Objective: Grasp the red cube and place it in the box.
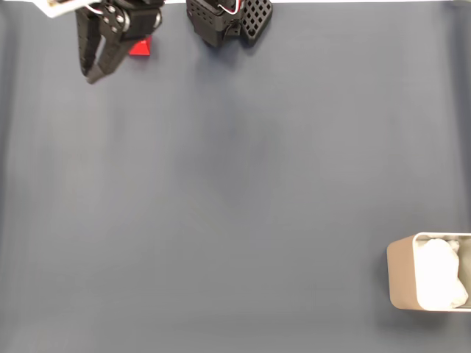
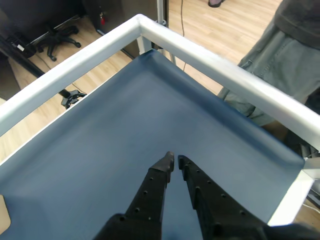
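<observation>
In the fixed view the red cube [image 1: 140,48] lies at the top left of the blue-grey mat, partly covered by the black gripper [image 1: 90,76]. The fingers reach past the cube, down and to the left, and their tips meet away from it. The wrist view shows the gripper [image 2: 175,159] shut, its tips nearly touching with nothing between them, above bare mat. The box [image 1: 401,276], beige-walled with crumpled white lining, stands at the bottom right edge of the fixed view, far from the gripper.
The arm's black base [image 1: 228,22] stands at the top centre. A raised white rim [image 2: 200,55] borders the mat, and a person in grey trousers [image 2: 280,65] stands just beyond it. A tan corner [image 2: 3,220] shows at the wrist view's lower left edge.
</observation>
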Controlling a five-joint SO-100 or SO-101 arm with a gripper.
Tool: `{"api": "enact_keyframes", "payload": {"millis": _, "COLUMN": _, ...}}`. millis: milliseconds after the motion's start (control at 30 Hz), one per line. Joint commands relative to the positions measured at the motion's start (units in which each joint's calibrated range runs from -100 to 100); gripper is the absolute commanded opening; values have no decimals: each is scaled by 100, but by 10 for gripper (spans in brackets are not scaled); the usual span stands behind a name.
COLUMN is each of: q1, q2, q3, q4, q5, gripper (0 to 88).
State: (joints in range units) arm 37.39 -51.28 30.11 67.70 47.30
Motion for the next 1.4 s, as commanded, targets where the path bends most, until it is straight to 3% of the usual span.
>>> {"api": "enact_keyframes", "payload": {"millis": 0, "q1": 295, "q2": -11, "q3": -192, "q4": 0, "q5": -59, "gripper": 0}}
{"api": "enact_keyframes", "payload": {"millis": 1367, "q1": 2753, "q2": -383, "q3": 703, "q4": 214, "q5": -122, "gripper": 0}}
